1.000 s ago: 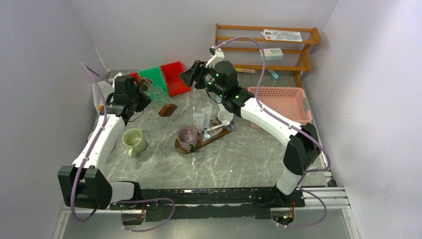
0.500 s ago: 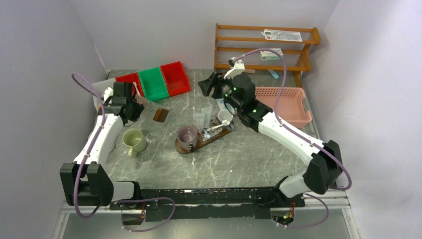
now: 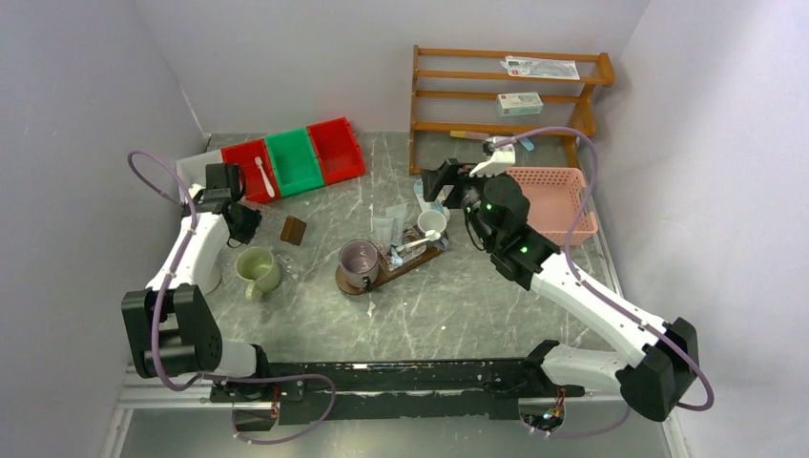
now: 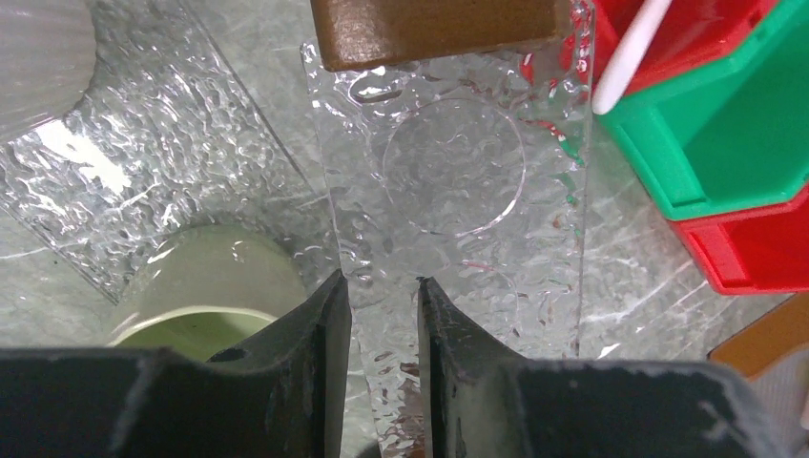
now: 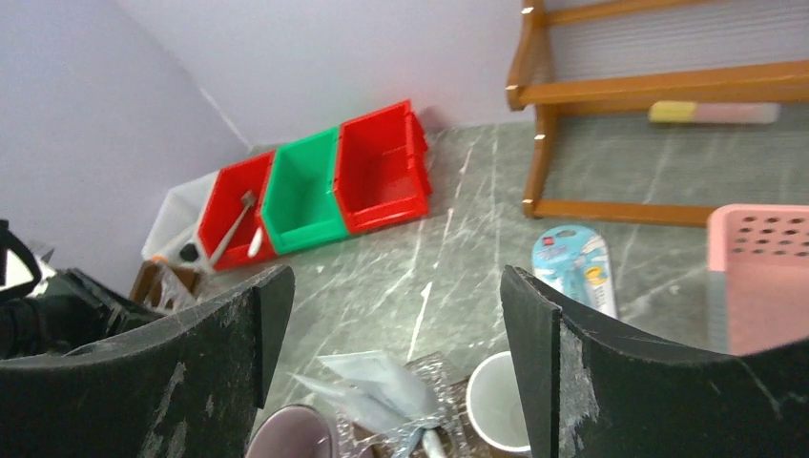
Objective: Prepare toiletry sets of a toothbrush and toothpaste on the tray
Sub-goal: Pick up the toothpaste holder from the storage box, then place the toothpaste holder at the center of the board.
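Observation:
The dark brown tray (image 3: 345, 282) lies mid-table with a purple mug (image 3: 361, 260) at its near end. A small white cup (image 3: 431, 221) stands at its far end, and a white toothbrush (image 3: 412, 245) lies between them. Clear packets (image 5: 377, 382) sit beside the cup. My right gripper (image 3: 431, 179) hovers open above the tray's far end, with nothing between its fingers (image 5: 534, 315). My left gripper (image 4: 379, 286) is at the left, shut on the edge of a clear textured plate (image 4: 458, 172) with a brown block (image 4: 434, 29) at its far end. Another white toothbrush (image 3: 259, 175) lies in a red bin.
A pale green mug (image 3: 256, 269) stands just below the left gripper. Red and green bins (image 3: 296, 157) line the far left. A blue-and-white packet (image 5: 572, 267) lies near a pink basket (image 3: 549, 196). A wooden shelf (image 3: 506, 91) with boxes stands at the back.
My right arm has drawn back rightwards from beside the red bins, and its jaws have widened. My left arm has swung left and nearer, carrying the clear plate and brown block along.

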You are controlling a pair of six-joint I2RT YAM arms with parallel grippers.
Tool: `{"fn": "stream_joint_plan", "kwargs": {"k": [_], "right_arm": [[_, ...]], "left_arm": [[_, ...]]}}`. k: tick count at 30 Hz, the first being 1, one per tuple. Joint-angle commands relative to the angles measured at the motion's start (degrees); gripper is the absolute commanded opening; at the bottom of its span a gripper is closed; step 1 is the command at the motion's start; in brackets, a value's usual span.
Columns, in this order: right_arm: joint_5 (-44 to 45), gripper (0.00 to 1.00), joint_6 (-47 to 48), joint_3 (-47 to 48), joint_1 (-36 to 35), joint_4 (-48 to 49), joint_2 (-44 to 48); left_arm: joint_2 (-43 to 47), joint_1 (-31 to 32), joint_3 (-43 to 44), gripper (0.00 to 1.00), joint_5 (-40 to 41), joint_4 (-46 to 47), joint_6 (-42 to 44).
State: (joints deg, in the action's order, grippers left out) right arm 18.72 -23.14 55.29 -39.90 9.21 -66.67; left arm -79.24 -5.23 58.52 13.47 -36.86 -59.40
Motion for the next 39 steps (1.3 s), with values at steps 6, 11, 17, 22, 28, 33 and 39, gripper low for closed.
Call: {"fn": "stream_joint_plan", "kwargs": {"k": [6, 11, 17, 22, 28, 33, 39], "right_arm": [[8.5, 0.85, 4.8, -3.8, 0.3, 4.3, 4.3], [9.4, 0.85, 6.1, -4.6, 0.3, 5.2, 4.7], [10.0, 0.86, 7.0, -5.4, 0.3, 6.1, 5.0], [10.1, 0.86, 7.4, -5.8, 0.3, 6.5, 5.2], [10.1, 0.87, 7.6, -6.2, 0.3, 7.0, 5.2], [10.1, 0.87, 7.6, -6.2, 0.3, 7.0, 5.2], [10.6, 0.87, 7.9, -6.5, 0.3, 7.1, 5.5]], "left_arm": [[-4.5, -1.8, 1.9, 0.05, -1.2, -0.6, -0.3], [-6.9, -2.0, 3.0, 0.05, 2.8, -2.3, -1.8], [-8.6, -2.1, 3.3, 0.05, 5.1, -2.2, -6.0], [-10.0, -2.1, 4.1, 0.05, 7.9, -3.2, -9.3], [-11.0, -2.2, 4.3, 0.05, 10.1, -2.6, -12.1], [-12.7, -2.5, 5.4, 0.05, 11.7, -3.2, -13.5], [-14.9, -2.7, 6.5, 0.05, 12.6, -5.1, -13.7]]}}
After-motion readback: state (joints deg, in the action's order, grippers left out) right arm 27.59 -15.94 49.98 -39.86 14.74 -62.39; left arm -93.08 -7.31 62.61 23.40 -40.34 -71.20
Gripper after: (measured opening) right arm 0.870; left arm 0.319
